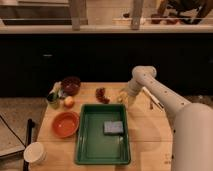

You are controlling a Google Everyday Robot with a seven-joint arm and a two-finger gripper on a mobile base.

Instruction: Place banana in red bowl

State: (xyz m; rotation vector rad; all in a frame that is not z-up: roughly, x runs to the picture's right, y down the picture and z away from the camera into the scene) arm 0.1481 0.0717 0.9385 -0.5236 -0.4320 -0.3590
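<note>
The banana (121,94) is a small pale yellow piece on the wooden table, just past the green tray's far right corner. My gripper (125,99) hangs from the white arm right at the banana and partly hides it. I cannot tell whether it touches the fruit. The red bowl (65,124) stands empty at the table's left, beside the tray's left edge.
A green tray (90,145) holding a grey-blue sponge (114,127) fills the table's middle. A dark red bowl (70,85), a round yellow-red fruit (69,101) and a green can (52,100) stand at the far left. A dark red-brown lumpy item (102,95) lies left of the banana. A white cup (35,152) sits low left.
</note>
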